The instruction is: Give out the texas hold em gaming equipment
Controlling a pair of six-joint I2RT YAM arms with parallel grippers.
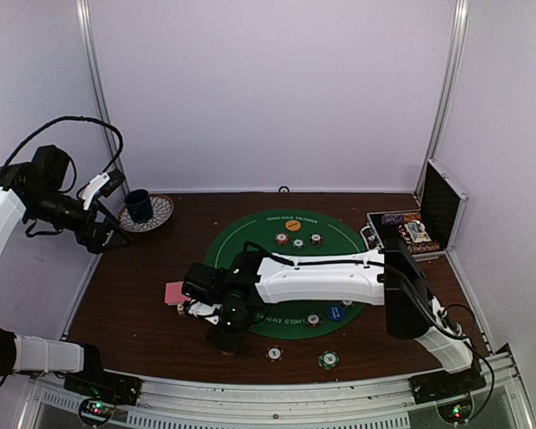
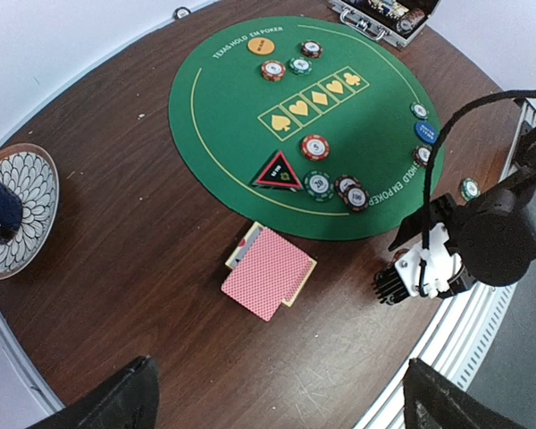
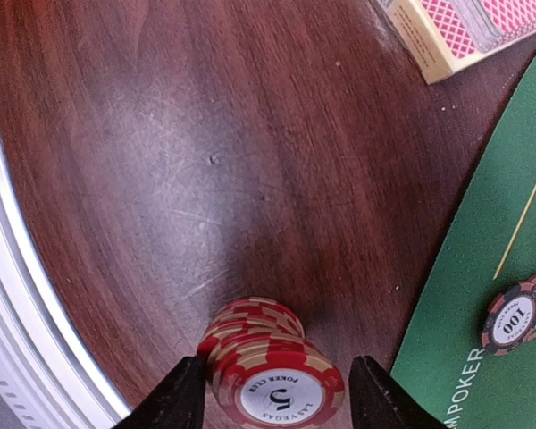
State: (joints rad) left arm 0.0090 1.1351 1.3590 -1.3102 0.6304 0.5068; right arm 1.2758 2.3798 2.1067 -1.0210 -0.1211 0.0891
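A stack of red-and-tan striped poker chips [image 3: 272, 366] stands on the bare wood near the table's front edge. My right gripper [image 3: 275, 398] straddles it, open, with the left finger at the stack's side and a gap on the right. From above, this gripper [image 1: 225, 338] hangs left of the green poker mat [image 1: 250, 237]. Pink-backed playing cards [image 2: 268, 273] lie left of the mat, seen too as cards [image 1: 173, 293] and as a card box [image 3: 456, 31]. My left gripper [image 2: 286, 402] is held high over the table's left side, wide open and holding nothing.
The mat [image 2: 241, 134] carries a red triangle [image 2: 280, 172], an orange disc [image 2: 262, 45], a blue disc [image 2: 426, 132] and several chips. Two chips [image 1: 274, 353] [image 1: 328, 360] lie near the front rail. A chip case [image 1: 411, 232] stands open at back right, a blue cup [image 1: 139, 206] on a plate [image 1: 161, 214] at back left.
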